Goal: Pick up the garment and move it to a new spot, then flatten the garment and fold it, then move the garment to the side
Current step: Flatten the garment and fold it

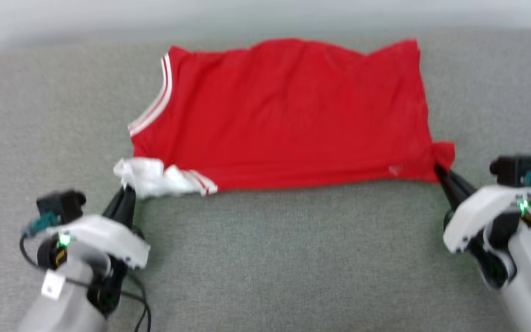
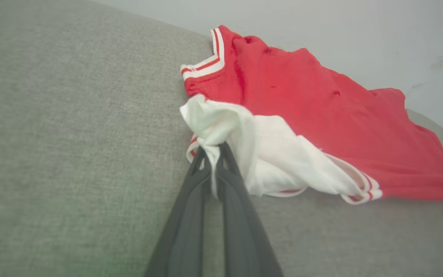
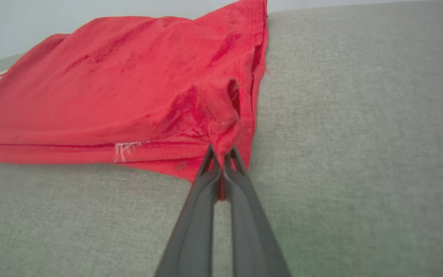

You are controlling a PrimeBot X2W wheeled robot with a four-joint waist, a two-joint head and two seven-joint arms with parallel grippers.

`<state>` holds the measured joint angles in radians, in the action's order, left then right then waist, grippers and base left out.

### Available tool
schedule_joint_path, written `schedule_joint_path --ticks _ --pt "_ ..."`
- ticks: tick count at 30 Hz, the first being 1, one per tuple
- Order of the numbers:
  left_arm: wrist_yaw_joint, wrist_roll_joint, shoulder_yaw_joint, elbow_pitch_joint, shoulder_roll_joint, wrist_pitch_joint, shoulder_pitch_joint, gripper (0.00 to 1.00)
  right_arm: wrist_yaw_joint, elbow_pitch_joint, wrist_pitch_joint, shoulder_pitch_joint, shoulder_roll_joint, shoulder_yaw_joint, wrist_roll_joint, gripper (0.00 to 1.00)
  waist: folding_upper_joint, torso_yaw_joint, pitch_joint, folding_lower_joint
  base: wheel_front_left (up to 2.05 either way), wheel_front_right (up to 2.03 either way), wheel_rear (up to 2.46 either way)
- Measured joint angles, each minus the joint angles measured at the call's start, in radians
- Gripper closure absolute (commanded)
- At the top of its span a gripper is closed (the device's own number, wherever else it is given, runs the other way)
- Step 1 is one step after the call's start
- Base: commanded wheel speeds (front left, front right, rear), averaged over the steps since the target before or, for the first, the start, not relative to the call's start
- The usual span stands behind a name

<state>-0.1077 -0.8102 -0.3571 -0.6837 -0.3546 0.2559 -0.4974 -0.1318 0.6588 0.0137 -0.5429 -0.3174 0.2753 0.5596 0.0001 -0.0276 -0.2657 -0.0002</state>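
Red jersey (image 1: 288, 115), laid out sideways on a grey fabric surface (image 1: 265, 258). The striped neck trim is on the left of the head view and the hem is on the right. It sits on the far half of the surface, with its far edge close to where the pale wall (image 1: 109, 18) starts. It's mostly flat, just some ripples along that far edge. The side facing up is plain red, apart from a tiny pale mark near the near-right corner that's too blurry to read.

The left gripper (image 1: 127, 191) is pinched tight on the white sleeve (image 1: 152, 177) at the near-left corner. In the left wrist view the white cloth is bunched up right at the tips, with a strip of it caught between the fingers. The sleeve is all crumpled, and its striped cuff trails off along the near edge.

The right gripper (image 1: 438, 171) is clamped on the near-right hem corner. The red cloth puckers into a little knot at the tips, and the right wrist view shows a sliver of red between the fingers.

Both grippers are low over the fabric, and the jersey's near edge runs pretty straight between the two grips.
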Motion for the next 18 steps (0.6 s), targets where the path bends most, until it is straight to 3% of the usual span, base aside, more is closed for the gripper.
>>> schedule_joint_path --ticks 11,18 --pt "0.12 -0.051 0.0 0.247 -0.018 -0.071 0.365 1.0 0.0 -0.234 -0.09 0.374 -0.026 -0.089 0.0 1.0 0.0 0.008 0.177 -0.0002 0.0 0.0 0.0" --pt "0.217 -0.089 -0.001 0.434 -0.05 -0.15 0.572 1.0 0.0 -0.388 -0.185 0.592 0.018 -0.201 -0.045 1.0 0.0 0.023 0.25 -0.0001 0.0 0.0 0.0"
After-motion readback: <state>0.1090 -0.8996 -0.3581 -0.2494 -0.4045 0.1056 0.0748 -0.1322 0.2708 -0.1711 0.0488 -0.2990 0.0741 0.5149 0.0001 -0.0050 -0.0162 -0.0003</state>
